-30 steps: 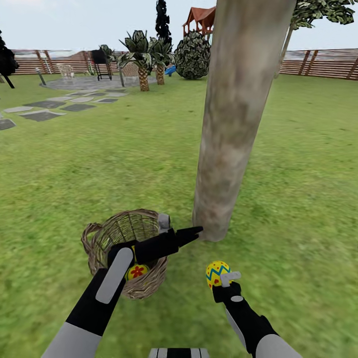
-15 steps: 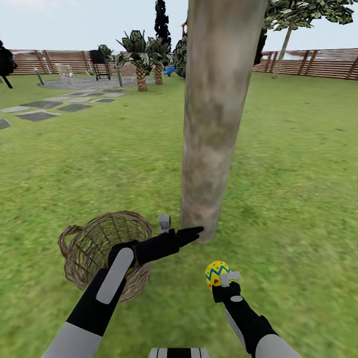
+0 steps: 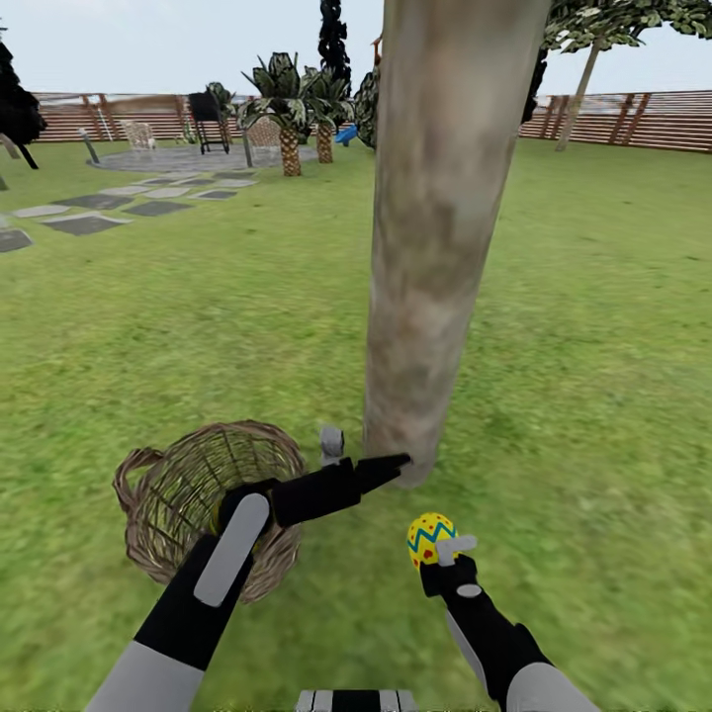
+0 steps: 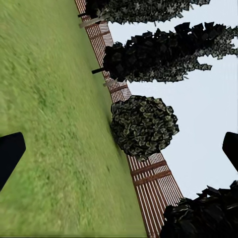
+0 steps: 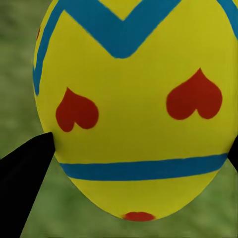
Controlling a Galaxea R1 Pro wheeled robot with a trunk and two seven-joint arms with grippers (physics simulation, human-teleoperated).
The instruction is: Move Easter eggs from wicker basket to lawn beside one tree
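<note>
My right gripper (image 3: pixel 436 545) is shut on a yellow Easter egg (image 3: pixel 427 535) with blue zigzags and red hearts, held just above the lawn (image 3: pixel 593 346) to the near right of the tree (image 3: pixel 435 247). Up close, the egg (image 5: pixel 134 109) sits between both black fingertips (image 5: pixel 25 178). My left gripper (image 3: pixel 361 453) is open with nothing in it, reaching over the wicker basket (image 3: pixel 168 494) toward the foot of the trunk. The basket stands on the grass left of the tree. My left forearm hides part of its inside.
Grey stepping stones (image 3: pixel 89 222) lead to a paved circle (image 3: pixel 168 158) at the far left, with short palms (image 3: pixel 287 109) beside it. A wooden fence (image 3: pixel 633 119) closes the back. The left wrist view looks across grass (image 4: pixel 44 124) to a fence and bushes (image 4: pixel 144 126).
The whole picture has shifted, so the camera moved: basket and trunk now sit further left. Both arms keep their pose. The egg seen earlier inside the basket is now behind my left arm.
</note>
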